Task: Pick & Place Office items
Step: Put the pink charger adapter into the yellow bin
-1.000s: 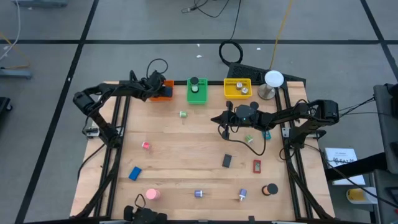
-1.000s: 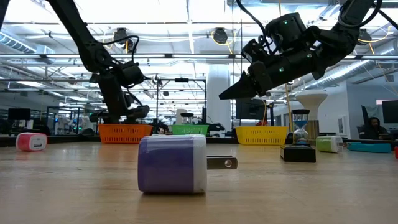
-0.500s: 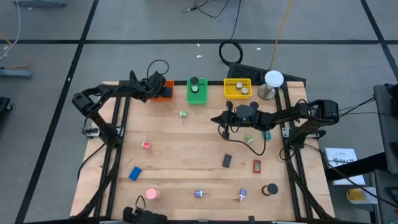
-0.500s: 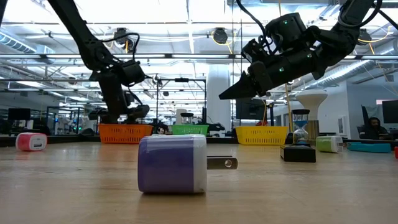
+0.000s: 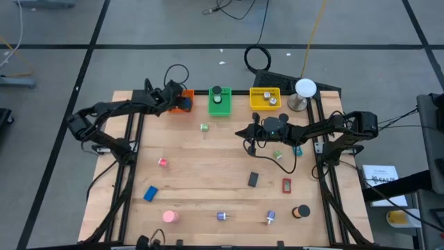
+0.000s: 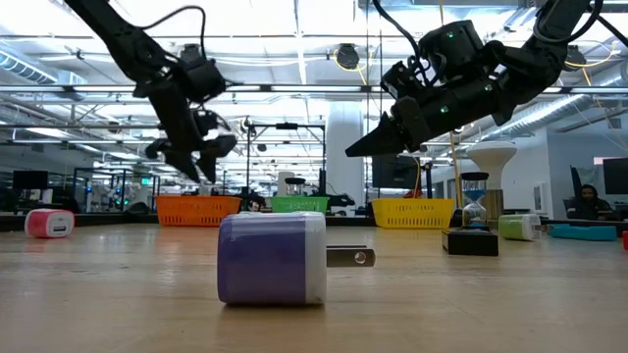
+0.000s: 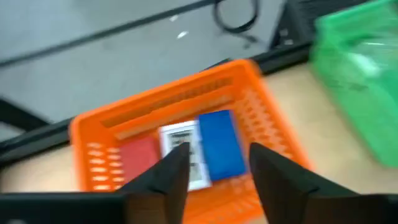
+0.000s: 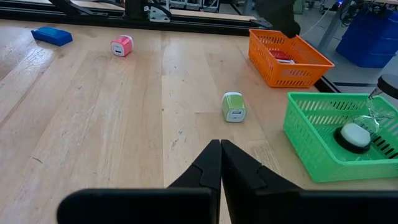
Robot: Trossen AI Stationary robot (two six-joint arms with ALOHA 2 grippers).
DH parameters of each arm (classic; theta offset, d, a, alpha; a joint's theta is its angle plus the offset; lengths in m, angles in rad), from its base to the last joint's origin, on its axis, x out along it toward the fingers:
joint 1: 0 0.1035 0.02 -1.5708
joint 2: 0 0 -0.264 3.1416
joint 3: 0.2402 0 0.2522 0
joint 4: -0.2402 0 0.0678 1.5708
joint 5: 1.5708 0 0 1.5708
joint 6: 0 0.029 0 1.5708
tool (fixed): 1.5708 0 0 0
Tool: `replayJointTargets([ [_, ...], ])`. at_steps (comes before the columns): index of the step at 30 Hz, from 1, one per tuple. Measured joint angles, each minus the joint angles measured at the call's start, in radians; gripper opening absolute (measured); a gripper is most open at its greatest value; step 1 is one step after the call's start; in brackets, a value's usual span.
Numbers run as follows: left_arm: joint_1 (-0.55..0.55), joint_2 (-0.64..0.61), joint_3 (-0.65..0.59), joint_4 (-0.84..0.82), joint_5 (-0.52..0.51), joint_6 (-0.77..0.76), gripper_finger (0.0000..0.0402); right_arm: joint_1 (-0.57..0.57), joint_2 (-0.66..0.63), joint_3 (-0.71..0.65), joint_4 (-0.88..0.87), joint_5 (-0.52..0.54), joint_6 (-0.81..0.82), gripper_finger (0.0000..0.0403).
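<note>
Over the table's (image 5: 208, 173) far left corner your left gripper (image 7: 214, 165) hangs above the orange bin (image 7: 124, 118), fingers parted with bare gap between them, nothing held. Bin already has a blue block (image 7: 221, 143), a red piece (image 7: 138, 155) and a white labelled piece (image 7: 183, 149) lying flat on its floor.

Your right gripper (image 8: 219, 163) hovers off the surface around the middle toward the right edge, fingers pressed together, empty.

Risks: left fingers sit close above the orange bin's slotted rim; drop down or swing sideways and you can hook the lattice wall and drag that light plastic bin off the far edge. Right gripper needs opening before any pick, otherwise you'll shove the piece instead of grabbing it. Cables loop off both wrists and could sweep loose items.

Items left loose on the surface: green-and-white charger cube (image 8: 234, 106) near the far edge, rounded corners; pink cube (image 8: 122, 45) toward the left edge; blue eraser-like block (image 5: 150, 193) and a round pink piece (image 5: 168, 217) toward the near left corner; purple-and-white plug cube (image 6: 272, 257) with metal prongs at the near edge, smooth and likely slippery; black block (image 5: 253, 180), red framed piece (image 5: 286, 185), black round piece (image 5: 301, 212) toward the near right corner.

Green bin (image 8: 329, 140) is the same slotted plastic, holds a black-capped hourglass with white sand. Table is pale wood planks, matte.
</note>
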Motion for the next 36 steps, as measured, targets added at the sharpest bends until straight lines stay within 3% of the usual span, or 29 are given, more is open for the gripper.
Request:
replayJointTargets([
  [7, -0.17, -0.07, -0.148, 0.349, 0.01, 0.125, 0.0064, 0.0, 0.0, 0.0, 0.004, 0.002, 0.008, 0.0],
  [12, -0.257, -0.074, -0.301, 0.737, 0.134, 0.247, 0.0011, 0.0, 0.0, 0.0, 0.004, 0.003, 0.006, 0.0],
  [18, -0.308, -0.074, -0.431, 1.041, 0.307, 0.319, 0.0018, -0.001, 0.0, 0.0, 0.029, 0.009, 0.004, 0.0001],
  [23, -0.35, -0.075, -0.448, 1.054, 0.372, 0.276, 0.0028, -0.001, 0.0, 0.0, 0.04, 0.005, 0.004, 0.0003],
  [32, -0.448, -0.074, -0.436, 1.054, 0.366, 0.208, 0.0003, 0.0, 0.0, 0.0, 0.042, 0.005, 0.004, 0.0004],
  [36, -0.485, -0.074, -0.403, 1.028, 0.368, 0.157, 0.0011, 0.0, 0.0, 0.0, 0.042, 0.005, 0.004, 0.0004],
])
